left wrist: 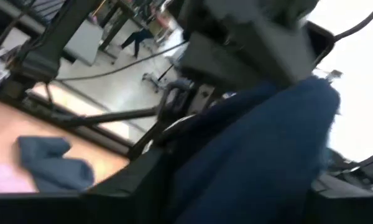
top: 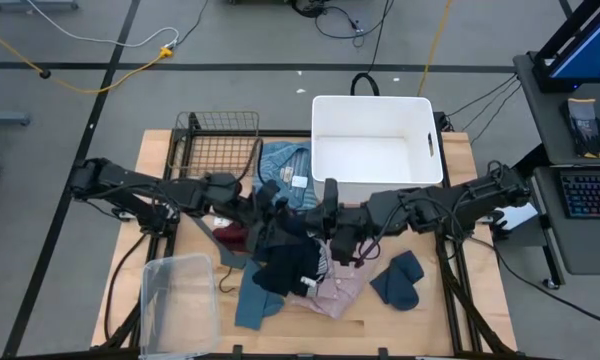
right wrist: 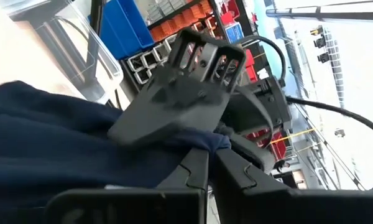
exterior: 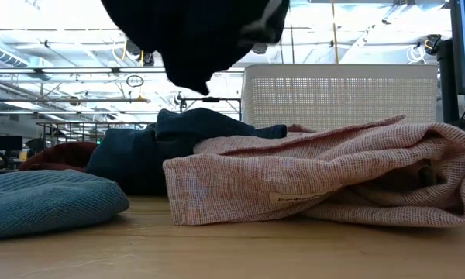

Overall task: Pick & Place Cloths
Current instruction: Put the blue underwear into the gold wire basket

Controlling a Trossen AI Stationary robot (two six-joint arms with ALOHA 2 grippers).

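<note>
A dark navy cloth hangs over the table's middle, where both arms meet. My right gripper is shut on its top. My left gripper stands right against the same cloth from the left; the cloth fills the lower middle of its wrist view. Below lie a pink shirt, a slate-blue piece and another blue piece. A maroon piece and a light blue striped shirt lie farther back. My right gripper pinches a bunched upper fold of the navy cloth between its two fingers. The fingers lie level and come from the table's right. The cloth hangs slack below them, its lower end clear of the pieces on the table.
A white bin stands at the far right of the table, a wire basket at the far left, a clear plastic container at the near left. Bare wood shows along the near edge.
</note>
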